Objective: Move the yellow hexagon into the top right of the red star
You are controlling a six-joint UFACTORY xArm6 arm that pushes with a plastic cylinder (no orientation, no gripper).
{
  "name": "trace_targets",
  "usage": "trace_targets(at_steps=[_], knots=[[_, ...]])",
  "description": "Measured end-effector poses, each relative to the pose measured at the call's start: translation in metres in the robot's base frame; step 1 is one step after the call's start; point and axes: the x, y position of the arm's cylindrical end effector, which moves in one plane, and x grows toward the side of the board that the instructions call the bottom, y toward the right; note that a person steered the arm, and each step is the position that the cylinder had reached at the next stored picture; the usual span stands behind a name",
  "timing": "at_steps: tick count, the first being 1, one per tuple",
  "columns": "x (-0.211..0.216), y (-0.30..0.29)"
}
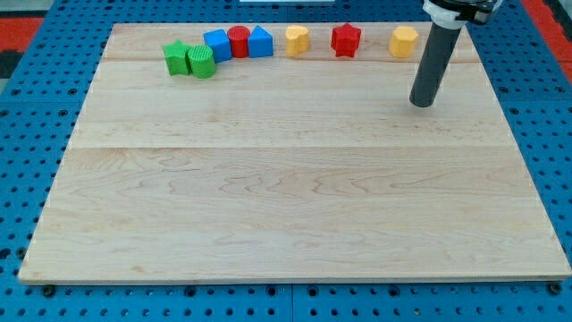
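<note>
Camera view: all blocks are lined up along the tabletop (pixel 286 224) far edge.
Yellow hexagon (pixel 404 41): near the far right corner, well right of the red star (pixel 345 38).
My tip (pixel 422 101): set just right of and nearer than the hexagon, not touching.
Jaws: none are fitted; only a rod.
Risk: an off-centre push could send the hexagon off the far edge or into the star.

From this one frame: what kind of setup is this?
Probably a lab tabletop pushing rig, not a home or factory. A wooden board lies on a blue perforated base, small coloured blocks like the red star and yellow hexagon line its top edge, and my tip rests below the hexagon.
</note>
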Motion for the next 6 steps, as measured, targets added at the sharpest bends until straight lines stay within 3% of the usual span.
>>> trace_targets(at_steps=[1, 2, 3, 4, 6], knots=[[-0.057, 0.049], [-0.114, 0.034], [-0.128, -0.015], [-0.141, 0.041], [-0.175, 0.020]])
